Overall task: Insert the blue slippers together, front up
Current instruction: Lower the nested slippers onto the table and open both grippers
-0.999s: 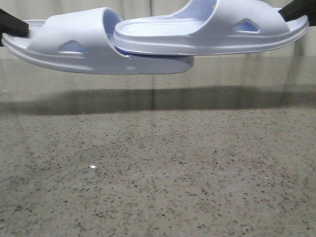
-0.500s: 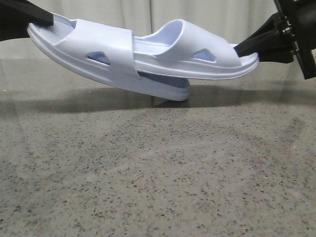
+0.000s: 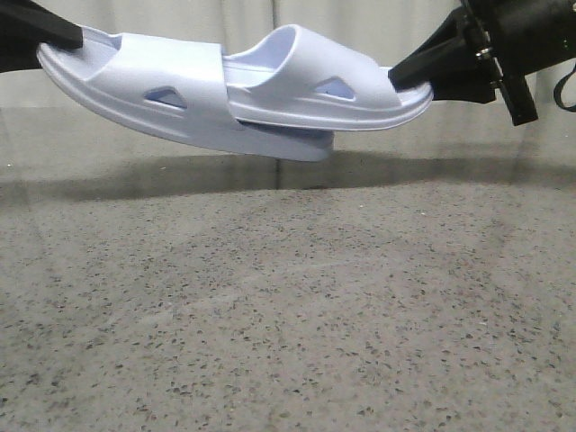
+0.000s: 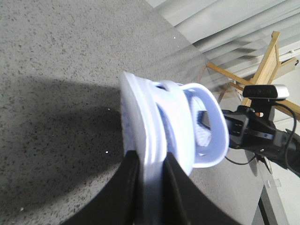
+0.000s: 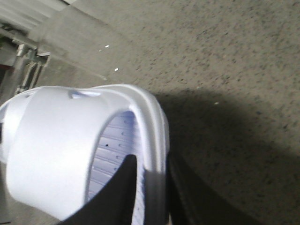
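Two pale blue slippers hang in the air above the table. My left gripper (image 3: 56, 38) is shut on the toe end of the left slipper (image 3: 144, 90). My right gripper (image 3: 409, 76) is shut on the toe end of the right slipper (image 3: 333, 94), whose heel end is pushed under the left slipper's strap. In the left wrist view my black fingers (image 4: 129, 187) clamp the left slipper's sole (image 4: 140, 117), with the right slipper (image 4: 206, 126) nested beyond it. In the right wrist view my gripper (image 5: 152, 187) pinches the right slipper's rim (image 5: 154, 136).
The speckled grey table (image 3: 288, 315) lies below, with the slippers' shadow across its back part. A curtain (image 3: 378, 22) hangs behind. In the left wrist view a wooden stand (image 4: 267, 56) and a camera (image 4: 265, 91) sit beyond the table's edge.
The right gripper has pushed the right slipper further left into the left slipper's strap. Both slippers have risen slightly and sit more level.
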